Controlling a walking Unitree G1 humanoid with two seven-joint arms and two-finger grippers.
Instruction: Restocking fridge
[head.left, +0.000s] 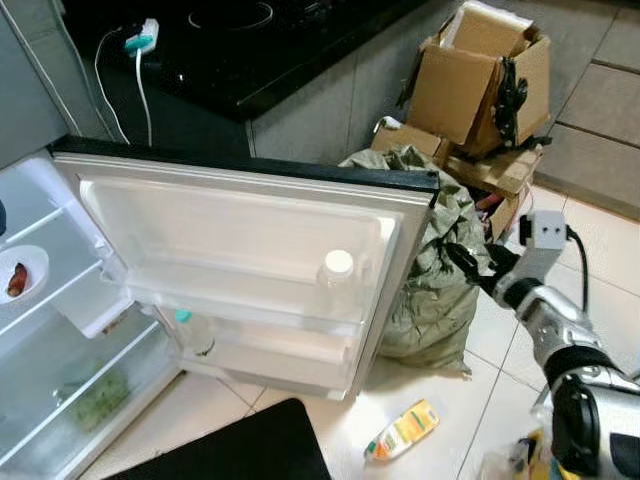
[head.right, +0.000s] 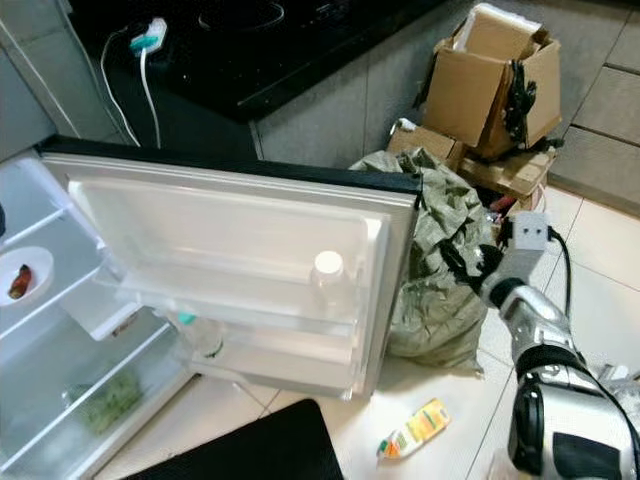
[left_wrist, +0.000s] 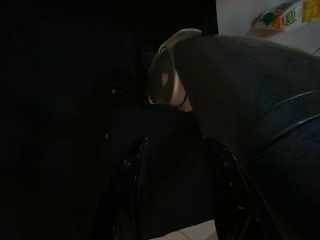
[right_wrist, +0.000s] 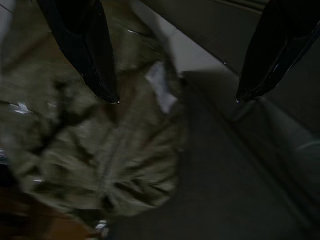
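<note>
The fridge stands open, its white door (head.left: 250, 230) swung out toward me. On the door's shelf stand a clear bottle with a white cap (head.left: 338, 272) and, lower down, a bottle with a teal cap (head.left: 190, 333). A yellow-green juice carton (head.left: 402, 430) lies on the tiled floor in front of the door; the left wrist view also catches the carton (left_wrist: 285, 15). My right gripper (head.left: 468, 262) is held out open beside a green sack (head.left: 430, 290), whose cloth lies just beyond its fingertips (right_wrist: 102, 85). My left gripper (left_wrist: 180, 200) hangs in the dark, fingers apart with nothing between them.
Inside the fridge, a white plate with food (head.left: 20, 275) sits on a shelf and greens (head.left: 100, 400) lie lower down. Cardboard boxes (head.left: 480, 80) are stacked behind the sack. A black counter (head.left: 250, 60) with a charger cable (head.left: 140, 45) lies beyond the door. A flat black object (head.left: 245, 445) lies near me.
</note>
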